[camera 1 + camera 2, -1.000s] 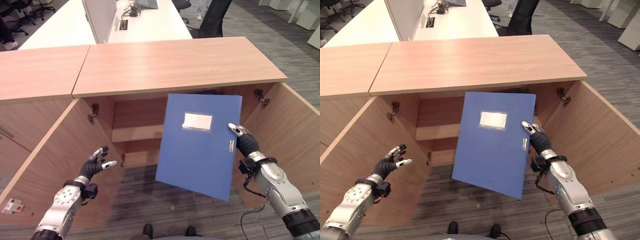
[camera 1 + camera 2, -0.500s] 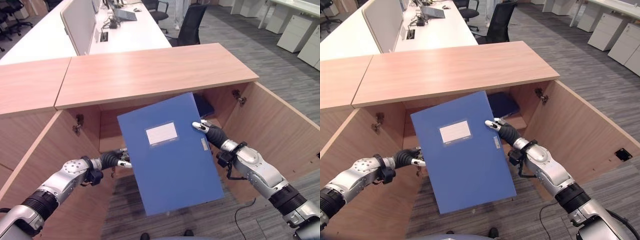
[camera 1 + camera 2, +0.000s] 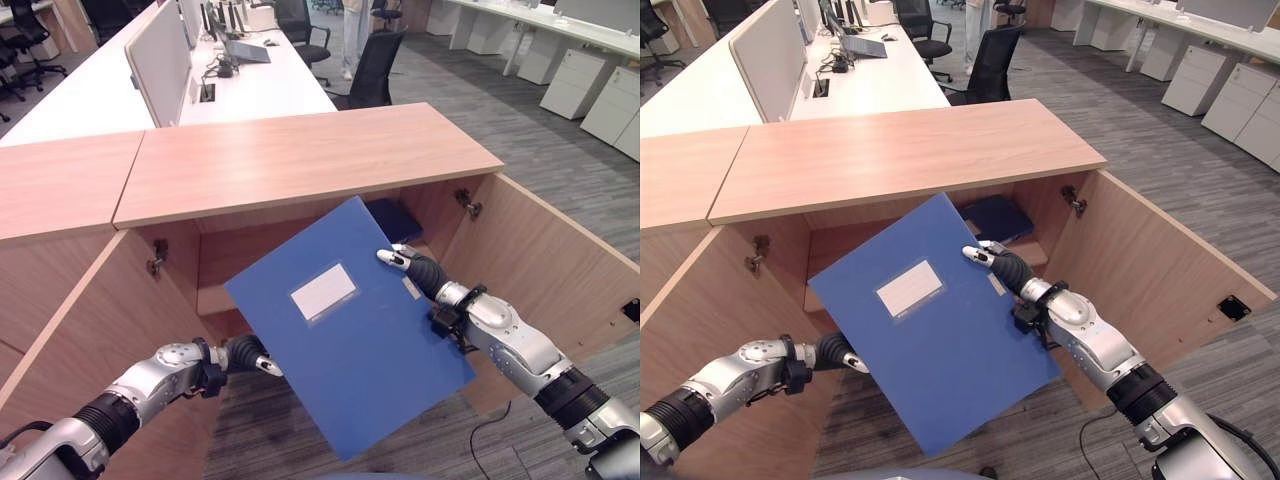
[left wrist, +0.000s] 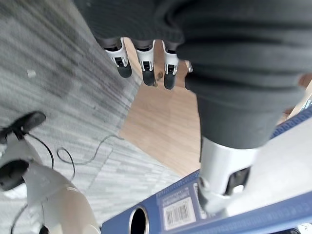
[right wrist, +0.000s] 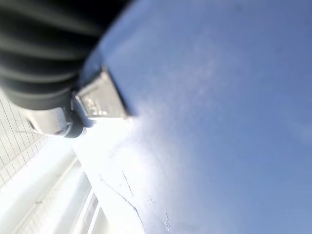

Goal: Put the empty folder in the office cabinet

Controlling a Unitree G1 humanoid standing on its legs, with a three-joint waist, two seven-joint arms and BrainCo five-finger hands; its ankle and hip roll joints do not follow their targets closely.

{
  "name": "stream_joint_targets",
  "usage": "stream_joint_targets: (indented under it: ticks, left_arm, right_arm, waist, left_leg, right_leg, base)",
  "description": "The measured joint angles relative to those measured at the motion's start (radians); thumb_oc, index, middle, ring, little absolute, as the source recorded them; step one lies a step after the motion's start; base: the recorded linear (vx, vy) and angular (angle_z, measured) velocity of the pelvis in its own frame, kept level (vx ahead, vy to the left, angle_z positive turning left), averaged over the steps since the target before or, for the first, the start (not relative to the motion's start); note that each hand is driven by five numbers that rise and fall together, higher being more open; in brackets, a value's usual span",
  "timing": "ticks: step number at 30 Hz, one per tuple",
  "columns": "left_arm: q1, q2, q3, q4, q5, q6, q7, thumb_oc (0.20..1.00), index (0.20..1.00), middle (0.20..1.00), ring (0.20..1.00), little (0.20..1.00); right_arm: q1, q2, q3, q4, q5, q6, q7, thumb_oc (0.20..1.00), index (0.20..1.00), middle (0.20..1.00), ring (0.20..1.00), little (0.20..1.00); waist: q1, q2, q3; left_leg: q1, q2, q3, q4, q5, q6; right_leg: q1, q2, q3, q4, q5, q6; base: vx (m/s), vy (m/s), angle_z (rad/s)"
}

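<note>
A blue folder (image 3: pixel 345 320) with a white label hangs tilted in front of the open wooden office cabinet (image 3: pixel 300 150). My right hand (image 3: pixel 418 274) holds its upper right edge, thumb on the front cover and fingers behind. At the folder's lower left edge is my left hand (image 3: pixel 245 354). In the left wrist view the left thumb (image 4: pixel 214 195) rests on the folder's spine (image 4: pixel 161 214), while the fingers (image 4: pixel 144 61) stay straight and apart from it. The right wrist view shows the blue cover (image 5: pixel 219 107) from very close.
Both cabinet doors stand open, the left door (image 3: pixel 90 330) and the right door (image 3: pixel 545 260) flanking the opening. A dark blue folder (image 3: pixel 396 218) lies on the inner shelf (image 3: pixel 215 298). Behind are white desks (image 3: pixel 240 70), an office chair (image 3: pixel 375 65) and white drawer units (image 3: pixel 590 85).
The view has shifted. My left hand came in from the left to the folder's lower left edge. The folder has tilted further, its lower corner swinging right.
</note>
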Motion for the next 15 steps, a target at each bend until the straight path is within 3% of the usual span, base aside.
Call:
stream_joint_targets:
  ticks: [10,15]
  left_arm:
    - [0.095,-0.206,0.067,0.057,-0.01,0.003,0.099,1.0,1.0,1.0,1.0,1.0]
    - [0.106,-0.223,0.077,0.059,-0.01,0.003,0.134,1.0,1.0,1.0,1.0,1.0]
  right_arm:
    - [0.001,0.022,-0.01,0.061,-0.041,0.007,-0.011,0.2,0.2,0.2,0.2,0.2]
    - [0.001,0.024,-0.012,0.062,-0.048,0.01,-0.027,0.2,0.2,0.2,0.2,0.2]
  waist:
    - [0.006,-0.004,-0.002]
    - [0.007,-0.005,-0.003]
  left_leg:
    - [0.002,-0.001,-0.002,0.0,0.0,0.0]
    - [0.003,0.0,0.0,0.0,0.0,0.0]
  right_leg:
    - [0.001,0.0,0.002,0.0,0.002,0.003]
    - [0.001,0.0,0.004,0.0,0.004,0.003]
  base:
    - [0.0,0.0,0.0]
    - [0.0,0.0,0.0]
